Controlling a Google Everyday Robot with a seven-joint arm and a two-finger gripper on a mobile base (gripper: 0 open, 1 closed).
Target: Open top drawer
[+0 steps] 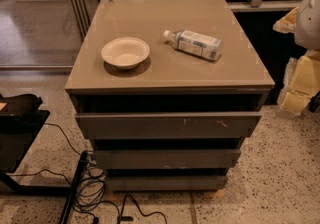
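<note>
Okay, I'm looking down at the desk from the front, and I count three drawer fronts stacked under its top. The top drawer is the widest of them, just below the desk's front edge, with a dark gap between it and the top. A few pale scratches show right of centre on its panel. Its front stands further toward me than the other two; I can't see inside it. Below it come the middle drawer and the bottom drawer, both plain, each set a little further back than the one above.

On the desk, two things: one white bowl, upright, left of centre, and one bottle lying on its side to the right of it, cap pointing at the bowl, the two apart.

My hand is out at the right edge of the view, beside the desk and well clear of the top drawer, touching nothing I can make out. It is fully open.

Down left on the speckled floor, a tangle of black cables lies by the desk's corner
</note>
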